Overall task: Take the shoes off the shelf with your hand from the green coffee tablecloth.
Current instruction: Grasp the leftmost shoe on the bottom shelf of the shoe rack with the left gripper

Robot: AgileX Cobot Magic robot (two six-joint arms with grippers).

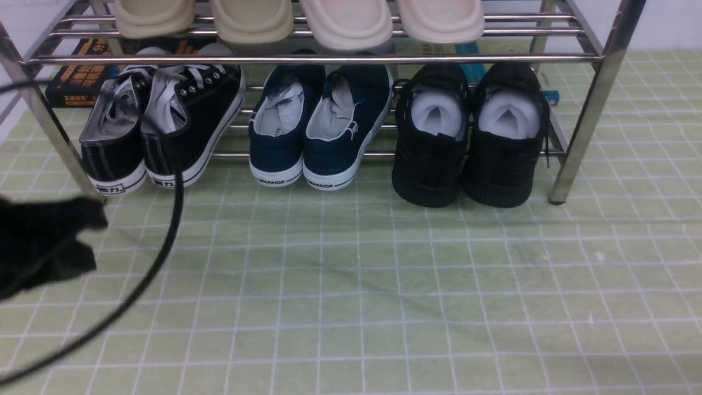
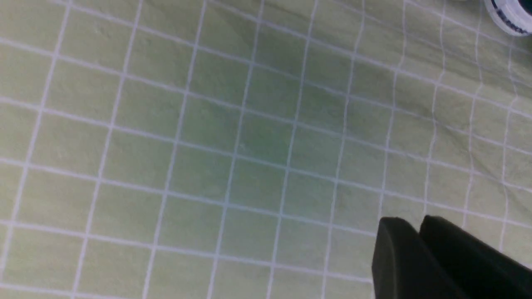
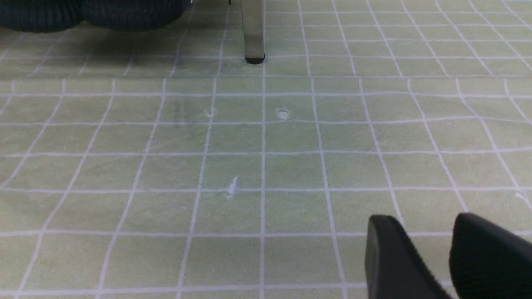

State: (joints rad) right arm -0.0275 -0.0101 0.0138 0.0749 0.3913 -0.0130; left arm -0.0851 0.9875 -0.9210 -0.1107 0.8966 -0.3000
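Not yet gripping the black sneakers (image 1: 159, 126); leaving them on the bottom tier of the shelf (image 1: 587, 126), at its left end, heels out. Hovering near them over the green cloth (image 1: 384, 285) with the left fingers (image 2: 392, 253) almost closed, empty. Holding the right fingers (image 3: 386, 257) parted, empty. Facing the whole removal.

Navy slip-ons (image 1: 321, 129) centre, black knit shoes (image 1: 471, 137) right, beige slippers (image 1: 299, 19) above.

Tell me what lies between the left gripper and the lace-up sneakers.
Front view: a leg of the shelf and bare green tablecloth; the black cable loops just beside.
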